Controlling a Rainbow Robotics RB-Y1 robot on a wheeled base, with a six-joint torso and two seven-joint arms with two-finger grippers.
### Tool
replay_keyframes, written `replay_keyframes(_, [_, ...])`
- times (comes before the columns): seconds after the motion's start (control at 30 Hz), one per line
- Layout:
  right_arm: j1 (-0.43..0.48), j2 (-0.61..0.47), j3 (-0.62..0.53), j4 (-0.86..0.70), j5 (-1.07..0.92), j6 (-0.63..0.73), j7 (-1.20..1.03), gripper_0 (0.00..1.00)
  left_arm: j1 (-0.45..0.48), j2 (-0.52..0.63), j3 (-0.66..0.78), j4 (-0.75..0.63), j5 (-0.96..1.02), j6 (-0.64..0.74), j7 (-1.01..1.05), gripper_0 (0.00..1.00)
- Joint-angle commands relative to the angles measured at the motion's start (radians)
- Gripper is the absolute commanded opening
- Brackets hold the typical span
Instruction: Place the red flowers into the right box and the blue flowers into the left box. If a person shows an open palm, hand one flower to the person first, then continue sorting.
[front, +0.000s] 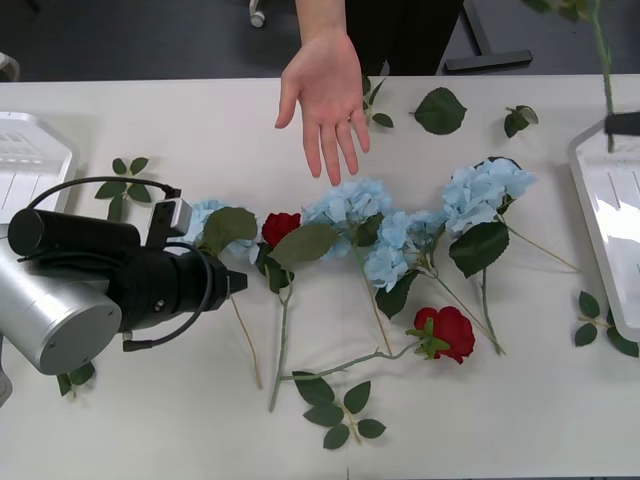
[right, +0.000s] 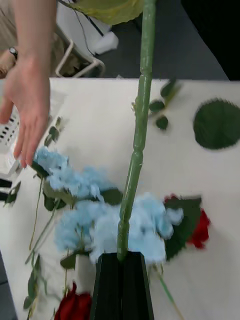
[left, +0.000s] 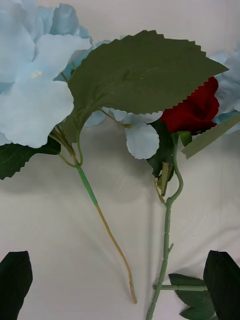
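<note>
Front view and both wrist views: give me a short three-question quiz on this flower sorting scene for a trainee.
1. True or false: a person's hand is held out flat, palm open, over the far side of the table.
2. Pick one: the right gripper has its jaws shut on A) a green stem, B) a blue bloom, C) a tray rim.
3. Count: how many red roses lie on the table in the front view?

Key: 1 true; 2 A; 3 two.
</note>
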Motion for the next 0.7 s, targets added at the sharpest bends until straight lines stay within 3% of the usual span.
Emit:
replay_keyframes(0.03, [-0.14, 0.111, -0.022, -0.02, -0.021, -0.082, 0.084, 0.0, -0.036, 0.026, -0.009, -0.01, -0.008, 0.001, 0.047, 1.0])
replay_keyframes(0.33, [-0.25, 0.307, -0.056, -0.019, -0.114, -0.248, 0.171, 0.0, -0.036, 0.026, -0.009, -0.01, -0.008, 0.001, 0.047, 1.0])
replay_keyframes(0.7, [-0.287, 0.474, -0.105, -0.028, -0.133, -0.33, 0.171, 0.0, -0.036, 0.026, -0.009, -0.01, -0.008, 0.001, 0.047, 1.0])
